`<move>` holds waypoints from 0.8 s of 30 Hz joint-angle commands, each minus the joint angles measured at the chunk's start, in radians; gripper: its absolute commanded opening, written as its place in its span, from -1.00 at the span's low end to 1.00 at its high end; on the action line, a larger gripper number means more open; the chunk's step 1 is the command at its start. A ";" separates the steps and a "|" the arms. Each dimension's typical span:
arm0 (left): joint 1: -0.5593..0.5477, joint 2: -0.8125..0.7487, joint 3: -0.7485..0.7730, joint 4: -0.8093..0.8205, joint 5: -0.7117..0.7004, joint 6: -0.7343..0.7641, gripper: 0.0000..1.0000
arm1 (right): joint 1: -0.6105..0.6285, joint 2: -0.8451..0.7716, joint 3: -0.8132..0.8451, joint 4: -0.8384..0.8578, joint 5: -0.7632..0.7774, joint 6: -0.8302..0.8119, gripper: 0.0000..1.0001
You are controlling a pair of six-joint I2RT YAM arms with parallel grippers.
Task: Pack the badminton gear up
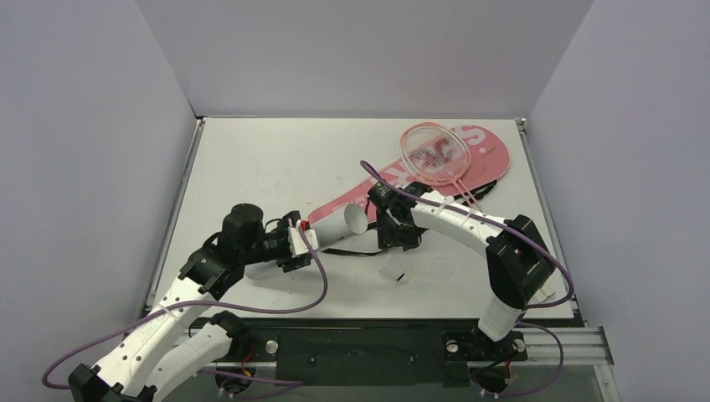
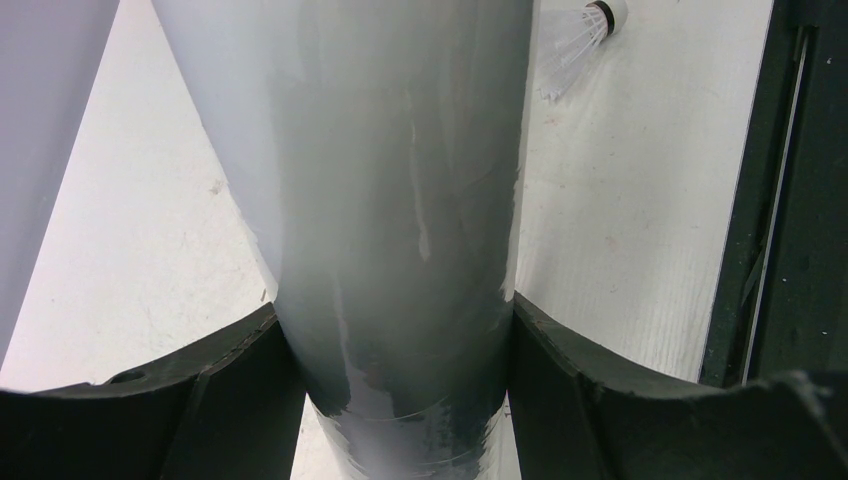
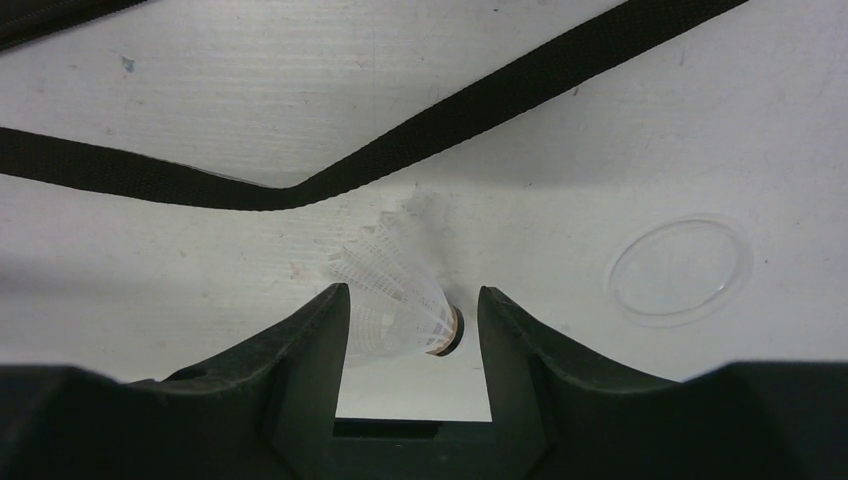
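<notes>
From above, the left jaws clamp the white tube [image 1: 339, 224], its mouth just beside the right jaws; the pink cover [image 1: 498, 152] and rackets [image 1: 435, 155] lie beyond them.

Left wrist: the tube is gripped between the jaws; a shuttlecock [image 2: 575, 40] lies ahead to the right on the worktop [image 2: 640, 220].

Right wrist: the jaws flank a shuttlecock [image 3: 400, 305]; whether they pinch it I cannot tell; the black strap [image 3: 400, 150] lies ahead.

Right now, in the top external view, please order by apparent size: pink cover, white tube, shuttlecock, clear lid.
1. pink cover
2. white tube
3. shuttlecock and clear lid look alike; I leave them unranked.
</notes>
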 commanded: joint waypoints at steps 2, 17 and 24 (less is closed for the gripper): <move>0.007 -0.019 0.022 0.025 0.038 -0.005 -0.78 | 0.009 0.025 0.025 -0.061 0.013 0.007 -0.14; 0.007 -0.020 0.022 0.032 0.035 0.004 -0.78 | 0.018 0.078 0.036 -0.091 -0.045 -0.019 -0.24; 0.007 -0.024 0.015 0.026 0.031 0.016 -0.78 | 0.017 0.086 0.052 -0.104 -0.031 -0.027 -0.77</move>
